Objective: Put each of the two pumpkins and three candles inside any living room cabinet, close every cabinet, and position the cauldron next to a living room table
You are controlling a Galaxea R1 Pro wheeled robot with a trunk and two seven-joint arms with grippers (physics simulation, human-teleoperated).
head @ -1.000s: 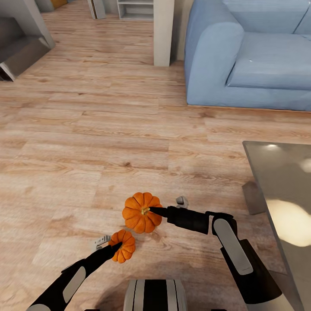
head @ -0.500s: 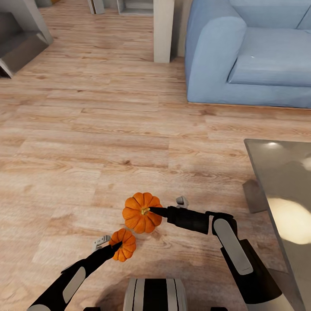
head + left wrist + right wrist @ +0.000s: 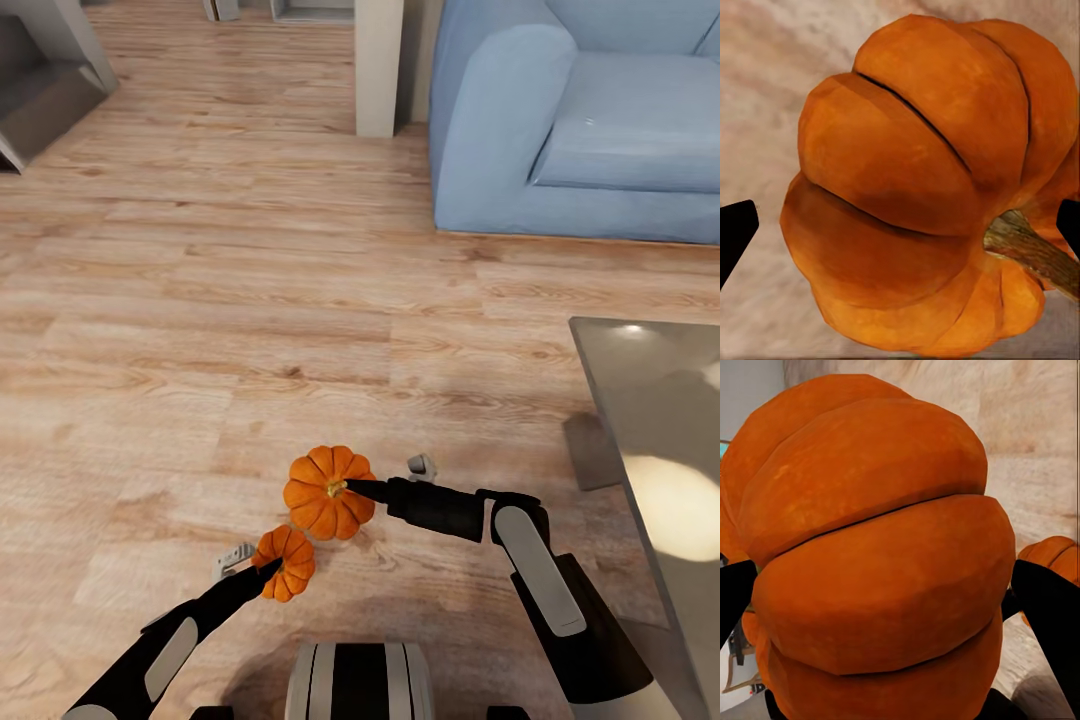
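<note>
Orange ribbed pumpkins (image 3: 329, 492), 1 clamped in the right end effector, 1 between the open fingers of the left (image 3: 272, 568).

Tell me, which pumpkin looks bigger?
The pumpkin in the right gripper looks bigger; the left gripper is open around the smaller pumpkin.

Blue sofa (image 3: 580, 120) on the wood plank floor (image 3: 200, 330); a pale square pillar (image 3: 379, 65) stands beside it

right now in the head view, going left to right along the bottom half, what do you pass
left gripper → small pumpkin → big pumpkin → right gripper → grey table
</note>
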